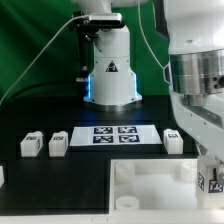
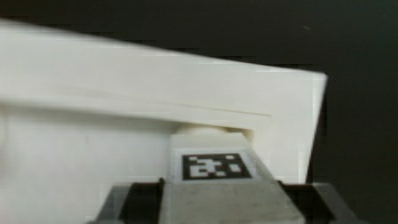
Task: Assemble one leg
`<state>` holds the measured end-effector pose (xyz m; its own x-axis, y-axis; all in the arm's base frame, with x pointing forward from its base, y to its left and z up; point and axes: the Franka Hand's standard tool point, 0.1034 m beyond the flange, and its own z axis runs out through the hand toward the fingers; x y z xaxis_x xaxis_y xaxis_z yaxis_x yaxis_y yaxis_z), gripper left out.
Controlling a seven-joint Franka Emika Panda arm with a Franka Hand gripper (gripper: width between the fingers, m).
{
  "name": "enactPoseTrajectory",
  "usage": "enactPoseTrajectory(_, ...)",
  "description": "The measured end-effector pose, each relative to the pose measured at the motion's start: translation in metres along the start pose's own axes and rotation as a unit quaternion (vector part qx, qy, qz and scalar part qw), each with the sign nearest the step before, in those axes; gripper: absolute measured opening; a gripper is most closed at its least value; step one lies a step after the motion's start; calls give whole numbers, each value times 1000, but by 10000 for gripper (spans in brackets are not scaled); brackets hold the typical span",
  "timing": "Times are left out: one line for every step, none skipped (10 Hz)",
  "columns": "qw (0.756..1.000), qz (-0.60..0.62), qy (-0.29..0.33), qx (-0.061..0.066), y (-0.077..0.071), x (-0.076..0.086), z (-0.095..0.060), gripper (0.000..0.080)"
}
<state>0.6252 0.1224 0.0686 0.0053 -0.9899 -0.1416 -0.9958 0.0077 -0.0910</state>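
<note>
My gripper (image 1: 212, 182) is at the exterior view's right, shut on a leg (image 1: 214, 180), a small white block with a tag. It holds the leg at the near right corner of the large white tray-like piece (image 1: 150, 185). In the wrist view the gripper (image 2: 217, 203) clamps the leg (image 2: 214, 165) between dark fingers (image 2: 139, 203), tag facing the camera. The leg's far end meets the tray-like piece (image 2: 125, 110) at a corner socket. Three more legs lie on the table: two (image 1: 30, 144) (image 1: 57, 144) on the left and one (image 1: 173, 140) on the right.
The marker board (image 1: 113, 134) lies flat mid-table. The robot base (image 1: 110, 70) stands behind it. Another white block (image 1: 2, 176) shows at the left edge. The table is black, with a green backdrop.
</note>
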Motion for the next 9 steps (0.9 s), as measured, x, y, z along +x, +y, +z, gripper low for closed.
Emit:
enactPoseTrajectory(999, 41, -1, 0, 0, 1, 0, 296)
enactPoseTrajectory(996, 87, -3, 0, 0, 1, 0, 296)
enactPoseTrajectory(991, 134, -3, 0, 0, 2, 0, 296)
enactPoseTrajectory(987, 163, -1, 1, -1, 4, 0, 297)
enactPoseTrajectory(982, 190, 1, 2, -1, 6, 0, 297)
enactPoseTrajectory(978, 207, 8, 1, 0, 9, -1, 297)
enactPoseTrajectory(979, 205, 12, -4, 1, 9, -1, 297)
enactPoseTrajectory(979, 202, 13, -3, 1, 9, -1, 297)
enactPoseTrajectory(980, 199, 13, -4, 1, 9, -1, 297)
